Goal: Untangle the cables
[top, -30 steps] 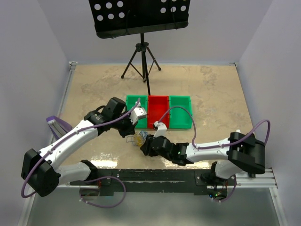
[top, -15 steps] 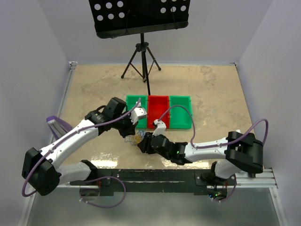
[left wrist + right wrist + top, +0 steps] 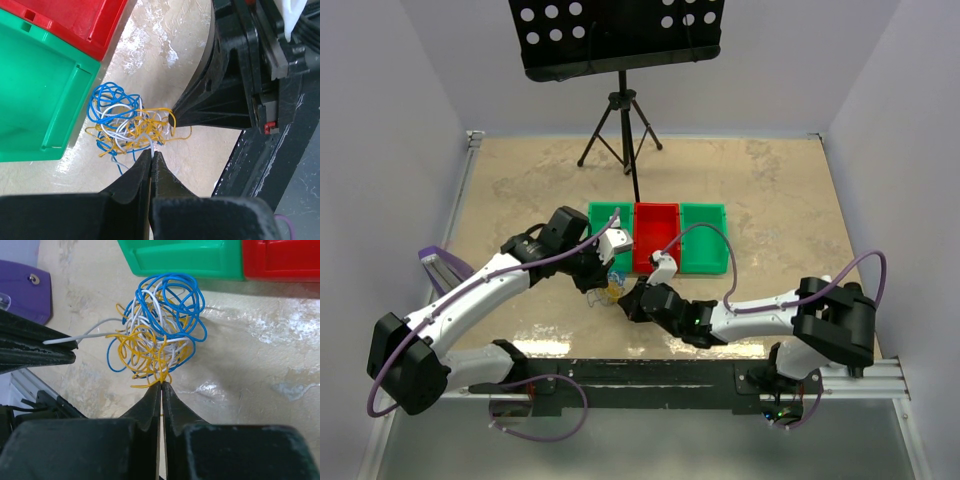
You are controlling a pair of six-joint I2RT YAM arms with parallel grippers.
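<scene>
Black and pressed together, the tips of the left gripper (image 3: 151, 156) pinch a white strand at the edge of the cables (image 3: 125, 120), a blue, yellow and white clump held above the table (image 3: 200, 165) just beside the green bin (image 3: 35, 90). Opposite, the right gripper (image 3: 161, 386) is clamped on a yellow loop of the same clump.

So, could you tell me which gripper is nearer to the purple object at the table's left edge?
Left. The left gripper pinches the cables on the side facing the purple object; the right gripper pinches them from another side, farther off.
</scene>
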